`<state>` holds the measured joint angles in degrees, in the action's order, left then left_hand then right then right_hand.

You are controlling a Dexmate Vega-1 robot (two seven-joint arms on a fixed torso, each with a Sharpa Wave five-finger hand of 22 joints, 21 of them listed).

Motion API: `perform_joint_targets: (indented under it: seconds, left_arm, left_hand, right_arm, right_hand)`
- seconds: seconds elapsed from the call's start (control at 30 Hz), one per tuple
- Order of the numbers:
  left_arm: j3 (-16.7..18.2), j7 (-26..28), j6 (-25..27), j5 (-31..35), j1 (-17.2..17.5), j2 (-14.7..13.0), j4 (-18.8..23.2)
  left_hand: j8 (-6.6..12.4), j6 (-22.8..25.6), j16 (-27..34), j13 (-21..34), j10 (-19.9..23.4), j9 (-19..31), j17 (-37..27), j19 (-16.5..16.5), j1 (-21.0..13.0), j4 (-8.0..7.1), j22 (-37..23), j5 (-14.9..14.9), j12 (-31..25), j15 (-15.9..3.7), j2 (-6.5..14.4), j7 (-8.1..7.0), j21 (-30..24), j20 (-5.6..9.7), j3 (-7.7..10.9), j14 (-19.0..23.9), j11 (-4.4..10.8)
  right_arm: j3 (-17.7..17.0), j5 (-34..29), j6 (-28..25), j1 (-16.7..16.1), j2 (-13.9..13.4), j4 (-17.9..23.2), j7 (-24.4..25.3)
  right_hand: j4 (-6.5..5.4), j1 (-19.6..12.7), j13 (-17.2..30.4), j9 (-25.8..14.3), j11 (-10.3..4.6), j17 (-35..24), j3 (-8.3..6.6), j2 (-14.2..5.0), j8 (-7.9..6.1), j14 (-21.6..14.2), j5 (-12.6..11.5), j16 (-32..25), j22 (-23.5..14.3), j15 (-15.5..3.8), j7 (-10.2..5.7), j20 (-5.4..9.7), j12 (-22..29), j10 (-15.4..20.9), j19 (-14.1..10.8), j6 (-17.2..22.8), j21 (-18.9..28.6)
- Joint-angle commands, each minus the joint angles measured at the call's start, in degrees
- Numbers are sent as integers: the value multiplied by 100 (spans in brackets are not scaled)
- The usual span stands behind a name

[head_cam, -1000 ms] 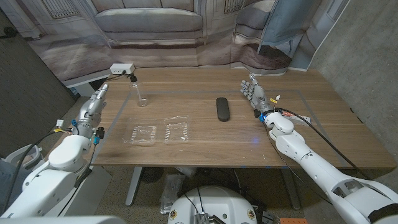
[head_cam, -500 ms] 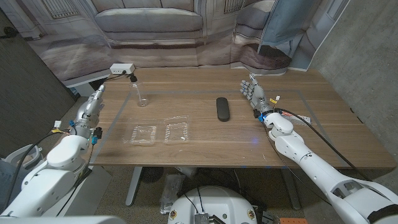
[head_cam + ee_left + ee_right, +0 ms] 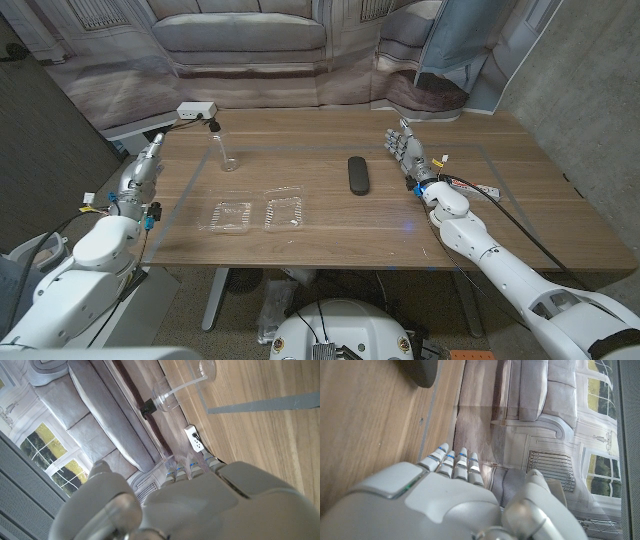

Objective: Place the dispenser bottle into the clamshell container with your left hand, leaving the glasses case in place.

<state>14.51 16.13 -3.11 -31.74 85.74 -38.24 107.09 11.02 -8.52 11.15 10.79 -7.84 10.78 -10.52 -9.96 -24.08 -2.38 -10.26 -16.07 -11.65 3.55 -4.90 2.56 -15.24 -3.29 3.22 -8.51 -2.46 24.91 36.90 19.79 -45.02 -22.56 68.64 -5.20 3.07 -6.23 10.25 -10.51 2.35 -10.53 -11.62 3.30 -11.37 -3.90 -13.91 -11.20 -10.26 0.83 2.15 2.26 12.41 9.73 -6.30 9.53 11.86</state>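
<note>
From the head view there is one clear dispenser bottle, one clear clamshell container lying open as two trays side by side, and one dark glasses case on the wooden table. The bottle stands upright near the table's far left, its long axis vertical and its black pump top uppermost; its transparent body is hard to make out against the wood. The clamshell sits nearer the front edge, well apart from the bottle, and the case lies to its right with its long axis running away from the robot. The left hand is at the table's left edge, fingers extended, holding nothing; the right hand stands with fingers spread, empty. A white box sits beyond the far edge. In the left wrist view the bottle shows sideways, partly cut off. In the right wrist view the case is cut off at the edge.
</note>
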Motion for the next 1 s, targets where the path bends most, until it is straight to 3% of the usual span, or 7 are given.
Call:
perform_joint_targets:
  seconds: [0.03,0.63,0.77,1.0]
  left_arm:
    - [-58,-28,153,-74,-218,-128,-131]
    - [-374,55,520,-82,-639,-445,-303]
    - [-439,72,611,-97,-732,-511,-332]
    - [-630,88,792,-82,-990,-665,-400]
  left_hand:
    - [12,3,-11,21,5,13,-21,-57,-15,2,-23,-40,-18,-11,-70,-12,12,-27,-30,9,3]
    - [78,174,37,24,189,12,-19,86,-75,45,-22,-84,-84,-34,-139,-50,13,-62,-98,167,34]
    - [19,17,46,27,200,16,-18,120,-167,95,-22,-125,-79,101,-166,142,40,-152,-125,241,-20]
    - [-1,-57,45,29,196,18,-19,136,-223,126,-23,-146,-73,125,-179,152,53,-188,-135,261,-60]
  right_arm:
    - [14,-14,-2,-21,15,6,27]
    - [17,-39,69,-33,14,-4,9]
    - [24,-48,74,-33,8,6,0]
    - [19,-44,78,-39,8,34,6]
  right_hand:
    - [-1,-13,24,-25,-7,-9,13,-57,-4,-43,8,24,-27,-6,-9,98,5,45,-45,36,-8]
    - [4,-14,25,-25,-10,-10,24,-62,0,-52,13,26,-27,-6,-5,92,-1,48,-46,34,-13]
    - [5,-14,25,-25,-8,-10,27,-63,1,-51,15,28,-27,-5,-6,91,-1,52,-48,34,-14]
    - [7,-14,25,-25,-6,-10,32,-65,2,-54,17,28,-27,-4,-10,88,-2,55,-45,35,-17]
